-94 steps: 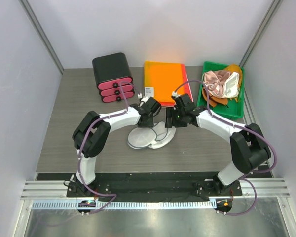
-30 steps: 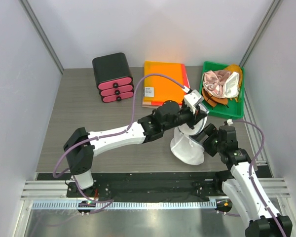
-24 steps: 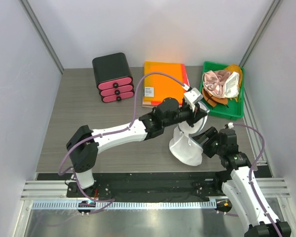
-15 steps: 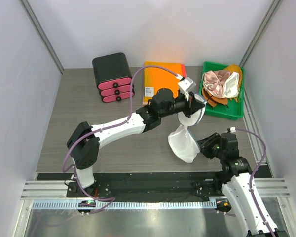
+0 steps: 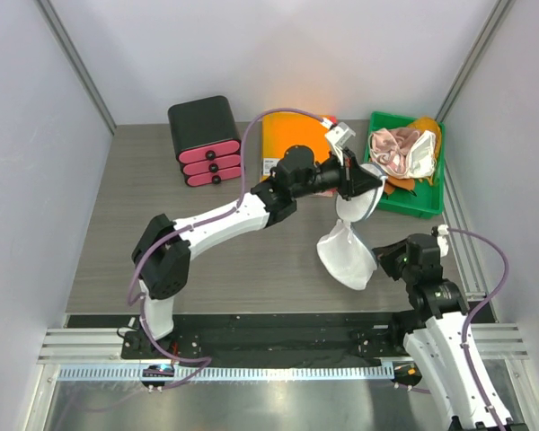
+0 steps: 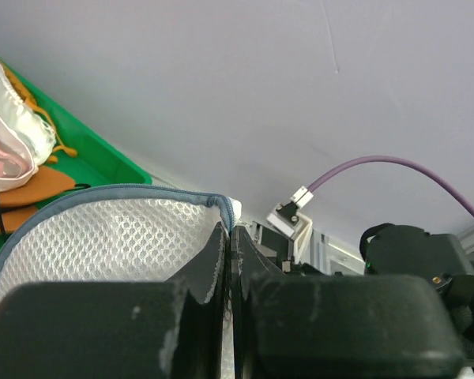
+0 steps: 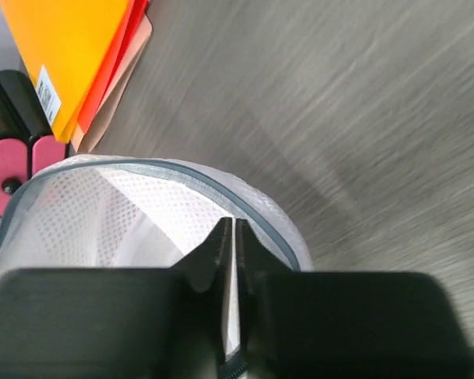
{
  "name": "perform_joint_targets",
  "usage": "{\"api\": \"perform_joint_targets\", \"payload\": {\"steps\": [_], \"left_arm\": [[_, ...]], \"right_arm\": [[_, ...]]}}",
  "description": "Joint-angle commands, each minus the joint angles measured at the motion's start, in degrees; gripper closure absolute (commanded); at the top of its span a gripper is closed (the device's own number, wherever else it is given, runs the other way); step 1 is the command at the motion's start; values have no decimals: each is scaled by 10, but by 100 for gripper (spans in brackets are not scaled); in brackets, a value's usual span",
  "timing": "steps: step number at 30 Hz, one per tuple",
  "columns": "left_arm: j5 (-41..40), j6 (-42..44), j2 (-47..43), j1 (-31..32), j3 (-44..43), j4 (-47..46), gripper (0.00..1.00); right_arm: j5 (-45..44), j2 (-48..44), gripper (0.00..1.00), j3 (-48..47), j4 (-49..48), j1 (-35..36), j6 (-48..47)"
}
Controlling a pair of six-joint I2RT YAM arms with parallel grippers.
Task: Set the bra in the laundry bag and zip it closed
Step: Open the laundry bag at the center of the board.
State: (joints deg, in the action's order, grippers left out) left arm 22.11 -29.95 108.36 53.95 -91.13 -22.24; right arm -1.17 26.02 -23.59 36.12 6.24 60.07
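Top external view: the laundry bag [image 5: 345,254] hangs stretched between both arms, just beside the green tray [image 5: 428,205]. The left end effector [image 5: 357,186] and right end effector [image 5: 384,260] each pinch its rim. Opening appears under way. Next, what looks like the bra [image 5: 398,151], lying in the tray, needs loading.

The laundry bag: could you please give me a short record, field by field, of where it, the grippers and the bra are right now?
laundry bag: unzipped, its two mesh halves spread between the grippers
left gripper: shut on the rim of the far half
right gripper: shut on the rim of the near half
bra: in the green tray, not yet in the bag
also on the table: orange folder, black drawer box
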Motion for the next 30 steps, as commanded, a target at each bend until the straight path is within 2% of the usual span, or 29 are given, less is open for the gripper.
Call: {"api": "perform_joint_targets", "payload": {"steps": [1, 3, 4, 6, 7, 9, 10, 11, 13, 15, 16, 18, 19, 24, 25, 27, 28, 30], "left_arm": [[89, -82, 18, -39, -23, -78, 100], [118, -83, 25, -55, -27, -77, 100], [136, -74, 30, -60, -35, -69, 100], [181, -64, 54, -73, -68, -32, 100], [226, -59, 63, -77, -78, -19, 100], [255, -41, 78, -86, -88, 20, 100], [275, -34, 79, -89, -83, 27, 100], [282, -26, 77, -94, -60, 26, 100], [295, -27, 67, -99, -29, 9, 100], [304, -26, 57, -103, 14, -24, 100], [305, -22, 50, -103, 21, -25, 100], [308, -20, 46, -103, 38, -29, 100], [308, -19, 36, -103, 45, -36, 100], [297, -11, 15, -104, 74, -37, 100], [297, -10, 14, -104, 75, -32, 100], [300, -5, 9, -104, 75, -26, 100], [302, 1, 7, -104, 74, -18, 100], [302, 10, 3, -104, 74, -5, 100]], "right_arm": [[-58, 39, 68, -51, 16, -1, -58], [-45, 52, 51, -47, 14, -2, -64], [-32, 60, 35, -44, 12, -3, -66], [-10, 64, 28, -30, -6, -2, -69], [4, 68, 17, -25, -16, -2, -66], [13, 68, 14, -8, -28, -2, -64], [26, 68, 8, -3, -34, -2, -61], [33, 71, 7, 2, -41, -2, -57], [55, 77, 7, 25, -87, -2, -45], [114, 99, 7, 57, -136, -2, -23], [135, 110, 8, 67, -196, -2, -17], [185, 153, 9, 93, -256, -3, -8], [196, 171, 11, 99, -305, -2, -4], [226, 277, 16, 110, -406, -1, 7], [233, 288, 20, 110, -430, -1, 13], [229, 307, 31, 100, -429, 0, 7], [219, 312, 39, 93, -404, 0, 0], [192, 303, 39, 59, -352, 3, -48]]}}
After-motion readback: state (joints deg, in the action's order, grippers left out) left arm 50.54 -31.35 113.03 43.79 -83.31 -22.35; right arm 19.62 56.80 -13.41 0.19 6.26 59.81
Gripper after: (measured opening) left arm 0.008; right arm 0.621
